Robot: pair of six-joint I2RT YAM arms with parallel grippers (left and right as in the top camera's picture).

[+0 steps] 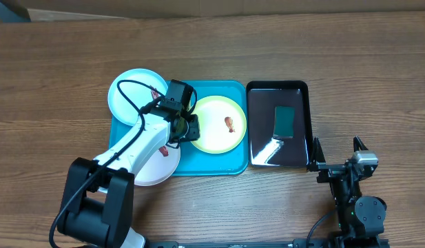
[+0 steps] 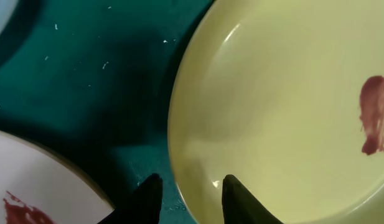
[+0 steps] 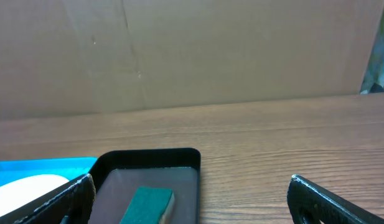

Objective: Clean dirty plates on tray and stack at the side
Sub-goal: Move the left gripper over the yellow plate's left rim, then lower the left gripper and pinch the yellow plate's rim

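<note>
Overhead: I see the tray in the middle of the table, with the pale blue plate overhanging its far-left corner, the white plate its near-left, and the yellow-green plate inside. My left gripper is at that plate's left rim. The right gripper is by the table's near-right corner.
Left wrist: fingers apart, straddling the yellow-green rim, not clamped.
Right wrist: fingers wide apart, black tray and sponge ahead.

The yellow-green plate, right of left gripper: smooth glossy plastic, sharp highlights. turquoise tray ahead-left of it: plastic, duller, speckled. Ahead of right gripper: black tray glossy, mirror-like; sponge matt; table matt wood grain.
</note>
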